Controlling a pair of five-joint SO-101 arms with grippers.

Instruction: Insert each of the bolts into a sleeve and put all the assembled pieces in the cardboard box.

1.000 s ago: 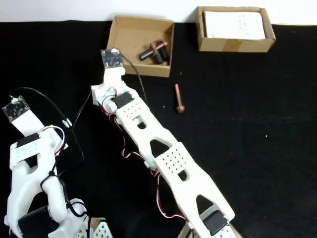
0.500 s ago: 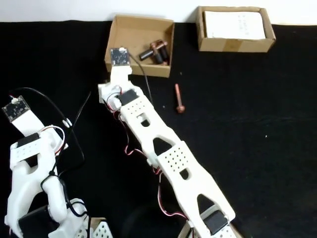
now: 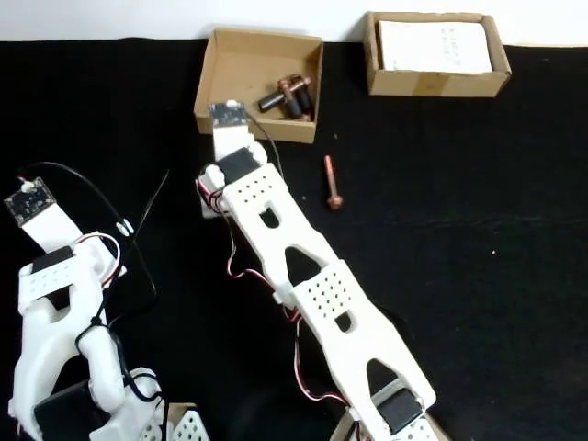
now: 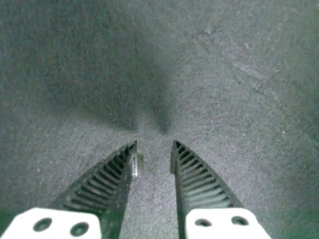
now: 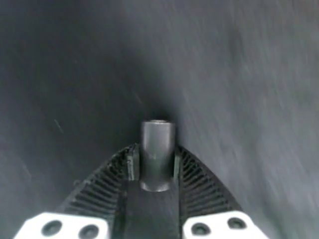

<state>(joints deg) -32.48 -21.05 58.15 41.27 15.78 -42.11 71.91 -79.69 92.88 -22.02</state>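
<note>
The step in hand looks like the pairing of the last loose parts: the right claw [image 5: 155, 157] is pinching a dark sleeve [image 5: 157, 148] between its ribbed fingers. The sleeve stands along the line of the fingers with its open end pointing away from the wrist, over the black cloth [image 3: 459, 239]. In the high view the right arm [image 3: 308, 280] stretches across the table with its wrist just beside the near wall of the cardboard box [image 3: 241, 72], so the sleeve is near that box but not in it. 1 copper bolt [image 3: 332, 182] lies alone on the cloth, near the box's right corner and apart from the arm. Finished pieces [image 3: 287, 96] already rest in the box's right-hand corner; I count at least 2, though they overlap too much to be sure. The left claw [image 4: 154, 155] hangs low over bare cloth with its fingers a little spread and nothing between them, and the left arm [image 3: 55, 276] sits well apart from the bolt. By my judgement the next move calls for the free claw to take the bolt by its head. Shank and bore must then be lined up closely, since a slight tilt would jam the tip on the sleeve's rim. A 2nd box [image 3: 436, 83] holding white paper stands farther right.
</note>
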